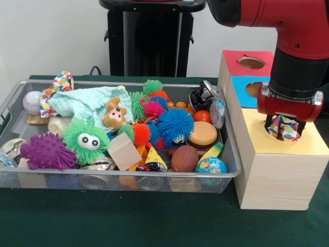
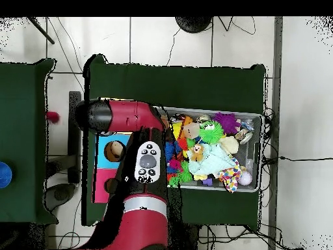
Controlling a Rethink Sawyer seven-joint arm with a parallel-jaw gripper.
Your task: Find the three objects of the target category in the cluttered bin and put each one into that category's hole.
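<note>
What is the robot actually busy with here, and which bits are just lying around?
In use:
- claw, over the yellow hole
- multicoloured patterned toy at the claw
- wooden box with the coloured holes
- wire bin holding toys

Lying about:
- green fuzzy toy with eyes
- purple spiky ball
- baseball
- small globe ball

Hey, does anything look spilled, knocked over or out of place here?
Nothing has spilled. Nearly all the toys sit inside the wire bin, jumbled as expected. The gripper holds a multicoloured ball over the hole in the yellow-topped box.
</note>
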